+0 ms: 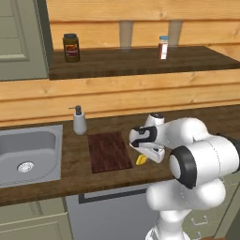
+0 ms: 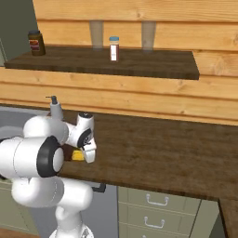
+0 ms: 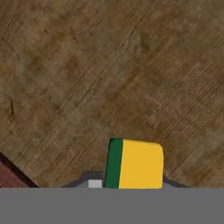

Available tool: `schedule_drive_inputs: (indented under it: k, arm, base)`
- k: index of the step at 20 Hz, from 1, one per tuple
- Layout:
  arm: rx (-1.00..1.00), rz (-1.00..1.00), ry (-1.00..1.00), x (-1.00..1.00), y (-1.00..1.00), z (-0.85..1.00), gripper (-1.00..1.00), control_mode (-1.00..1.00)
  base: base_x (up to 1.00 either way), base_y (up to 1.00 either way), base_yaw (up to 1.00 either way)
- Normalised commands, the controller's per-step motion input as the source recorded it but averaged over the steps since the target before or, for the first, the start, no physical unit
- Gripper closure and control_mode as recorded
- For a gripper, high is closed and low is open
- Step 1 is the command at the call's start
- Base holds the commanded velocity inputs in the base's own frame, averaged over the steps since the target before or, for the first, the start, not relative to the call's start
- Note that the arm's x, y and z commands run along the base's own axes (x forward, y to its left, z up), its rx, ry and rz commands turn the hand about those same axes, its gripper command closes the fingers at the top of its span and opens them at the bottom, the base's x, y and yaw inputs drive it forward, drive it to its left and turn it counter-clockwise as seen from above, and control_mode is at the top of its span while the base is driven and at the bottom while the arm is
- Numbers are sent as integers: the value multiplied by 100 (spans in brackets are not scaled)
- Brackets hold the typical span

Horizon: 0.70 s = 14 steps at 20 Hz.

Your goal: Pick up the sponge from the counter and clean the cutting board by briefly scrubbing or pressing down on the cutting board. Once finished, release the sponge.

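Observation:
The sponge point(image 3: 135, 164), yellow with a green face on one side, lies on the dark wood counter point(image 3: 109, 65) just right of the cutting board point(image 1: 109, 151). My gripper point(image 3: 133, 183) points down over it, and its dark fingers point(image 3: 89, 178) press against both of the sponge's sides. From the base views only a yellow corner of the sponge point(image 1: 140, 160) point(image 2: 77, 155) peeks out under the white hand. A reddish corner of the cutting board point(image 3: 8, 177) shows at the lower left of the hand view. The gripper point(image 1: 142, 158) stands about a hand's width from the board's right edge.
A steel sink point(image 1: 28, 154) is set in the counter point(image 1: 70, 164) at the left, with a grey soap dispenser point(image 1: 78, 121) behind the board. A higher shelf holds a dark jar point(image 1: 71, 47) and a small white bottle point(image 1: 163, 47). Bare worktop point(image 2: 162, 148) stretches to the right.

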Motion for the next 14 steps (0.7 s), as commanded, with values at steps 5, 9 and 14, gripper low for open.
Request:
schedule_drive_inputs:
  k: [5,9,14]
  arm:
    - [0,-13,-4,-71,15,54,100,-100]
    - [-4,-18,17,-4,67,41,100,-100]
    - [-7,-19,13,6,29,9,100,-100]
  base:
    - [0,0,0]
    - [0,0,0]
    - [0,0,0]
